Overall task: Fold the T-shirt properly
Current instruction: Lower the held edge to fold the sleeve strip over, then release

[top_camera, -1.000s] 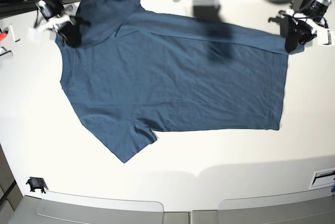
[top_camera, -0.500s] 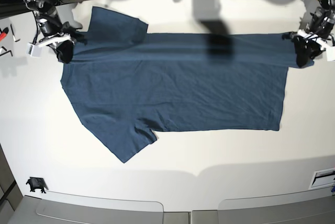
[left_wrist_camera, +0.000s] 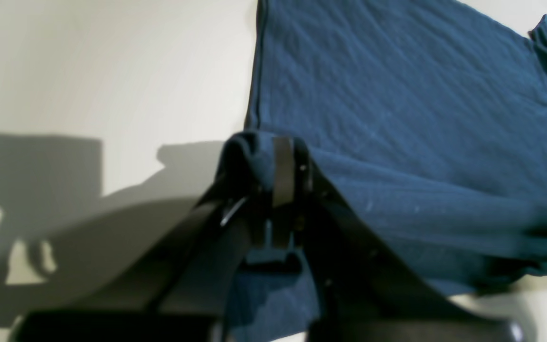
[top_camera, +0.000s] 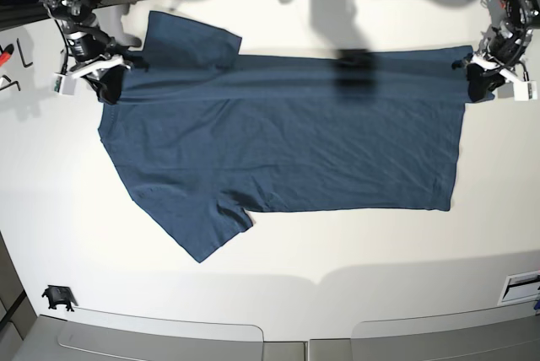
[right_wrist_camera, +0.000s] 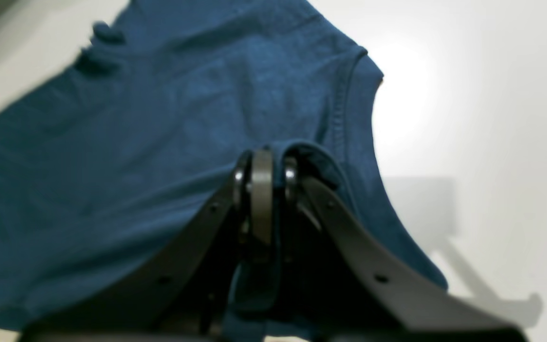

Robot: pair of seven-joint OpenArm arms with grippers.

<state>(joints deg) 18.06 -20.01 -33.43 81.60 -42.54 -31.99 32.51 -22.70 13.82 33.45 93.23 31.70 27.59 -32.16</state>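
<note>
The dark teal-blue T-shirt (top_camera: 287, 133) lies on the white table (top_camera: 270, 268) with its far part held up between my grippers, collar end at the left, hem at the right, one sleeve at the front left and one at the back left. My left gripper (top_camera: 479, 84) is shut on the hem's far corner; in the left wrist view the gripper (left_wrist_camera: 280, 156) pinches the T-shirt (left_wrist_camera: 397, 104). My right gripper (top_camera: 107, 84) is shut on the shoulder edge near the collar; in the right wrist view the gripper (right_wrist_camera: 266, 164) clamps the T-shirt (right_wrist_camera: 159, 118). The collar label is hidden.
A small black clip (top_camera: 56, 297) sits near the front left table edge. Red and black tools (top_camera: 10, 53) lie at the far left. Cables and gear run along the back edge. A white label (top_camera: 519, 285) is at the front right.
Both grippers have brought the shirt's held far part down and toward the front. The folded-over strip is still held up off the table and the cloth is stretched between the grippers.
</note>
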